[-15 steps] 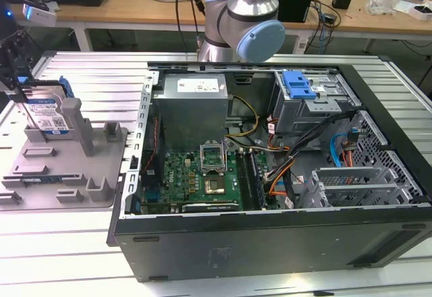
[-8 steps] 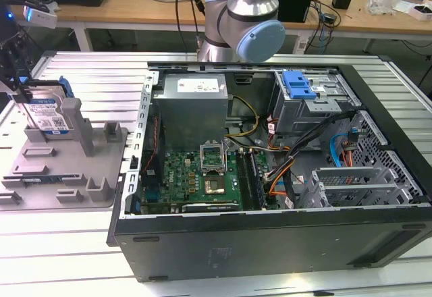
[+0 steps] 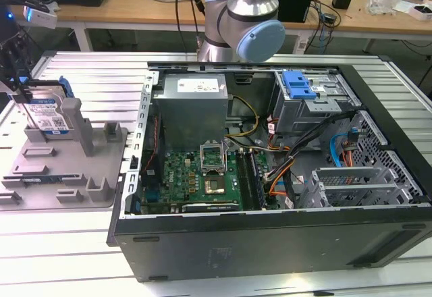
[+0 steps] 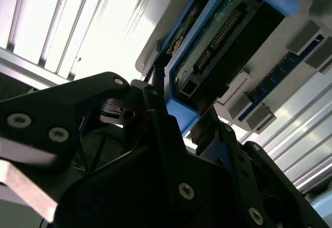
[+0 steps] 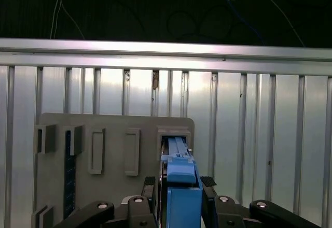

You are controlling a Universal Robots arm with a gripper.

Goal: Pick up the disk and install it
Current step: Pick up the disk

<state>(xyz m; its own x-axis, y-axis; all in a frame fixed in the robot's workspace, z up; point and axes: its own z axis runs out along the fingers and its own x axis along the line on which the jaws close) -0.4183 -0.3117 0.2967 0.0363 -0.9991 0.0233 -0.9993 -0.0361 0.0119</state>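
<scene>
The disk (image 3: 52, 116), silver with a white-and-blue label and a blue carrier frame, stands on edge in a slot of the grey fixture plate (image 3: 67, 170) at the exterior view's left. My gripper (image 3: 23, 98) reaches down onto it from above. In the first wrist view the blue frame of the disk (image 5: 182, 199) sits between my two dark fingers (image 5: 151, 186), which press against its sides. In the second wrist view the disk (image 4: 218, 46) shows its connector edge, with one thin finger (image 4: 155, 96) lying along the blue frame. The gripper is shut on the disk.
An open computer case (image 3: 378, 243) lies to the right of the fixture, with motherboard, power supply and cables inside. A blue clip (image 3: 298, 84) sits on its drive bay at the back right. The arm's base (image 3: 243, 20) stands behind the case. Ribbed aluminium table (image 3: 88, 74) lies all round.
</scene>
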